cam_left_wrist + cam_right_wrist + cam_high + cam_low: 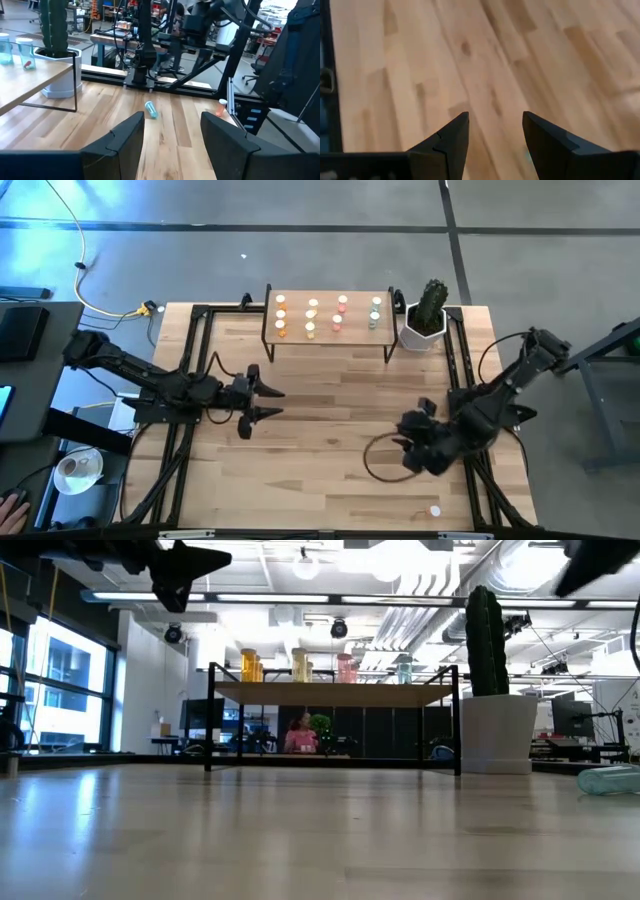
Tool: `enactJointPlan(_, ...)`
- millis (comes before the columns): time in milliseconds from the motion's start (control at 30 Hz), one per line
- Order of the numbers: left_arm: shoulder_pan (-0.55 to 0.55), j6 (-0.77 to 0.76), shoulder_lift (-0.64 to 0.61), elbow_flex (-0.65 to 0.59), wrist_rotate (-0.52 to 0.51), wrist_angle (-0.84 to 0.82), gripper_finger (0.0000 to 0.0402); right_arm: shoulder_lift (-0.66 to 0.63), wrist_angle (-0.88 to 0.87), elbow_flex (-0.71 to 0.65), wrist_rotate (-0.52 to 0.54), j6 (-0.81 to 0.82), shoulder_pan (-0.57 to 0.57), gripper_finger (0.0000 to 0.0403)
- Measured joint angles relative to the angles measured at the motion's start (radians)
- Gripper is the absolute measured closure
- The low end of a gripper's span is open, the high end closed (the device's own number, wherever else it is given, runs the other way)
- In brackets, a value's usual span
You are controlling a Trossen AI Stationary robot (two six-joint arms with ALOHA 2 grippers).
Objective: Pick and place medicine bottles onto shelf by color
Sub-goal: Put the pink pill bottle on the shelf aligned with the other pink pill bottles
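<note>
Medicine bottles (325,316) are standing upright in short rows on the shelf (329,340) at the far edge of the table (320,460), grouped by colour: orange at one end, then yellow, pink and green toward the cactus end. No label or writing on any of them can be read. From the low view the caps and tinted bodies are showing above the light-wood board, which is sitting on thin black legs.

Two bottles are lying loose. One green bottle (151,110) is lying on its side on the bare wood, seen ahead of the left gripper (266,402) in its wrist view and also at the table's right edge in the low view (608,779). One orange bottle (221,107) is sitting by the black frame rail near the table's front right corner, showing from above as a small white cap (435,510).

The left gripper is hovering above the table's left-centre, well apart from the shelf, its fingers spread and holding nothing. The right gripper (412,448) is hanging over the right-hand part of the table with its fingers part open over bare wood, also empty; a loop of dark cable (380,457) is lying on the boards just beside it.

A cactus in a white pot (428,320) is standing just beside the shelf's right end.
</note>
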Motion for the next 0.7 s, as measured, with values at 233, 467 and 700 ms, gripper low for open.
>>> enactJointPlan(233,-0.023,0.0,0.0,0.0,-0.022,0.0,0.0216,0.0,-0.033,0.0,-0.047,0.155,0.142,0.0226)
enactJointPlan(467,-0.024,-0.003,0.0,0.0,-0.025,0.0,0.0216,0.0,-0.04,0.0,-0.136,0.308,0.22,0.0226)
enactJointPlan(700,-0.024,-0.003,0.0,0.0,-0.051,0.0,0.0216,0.021,-0.038,0.0,-0.183,0.364,0.286,0.0226)
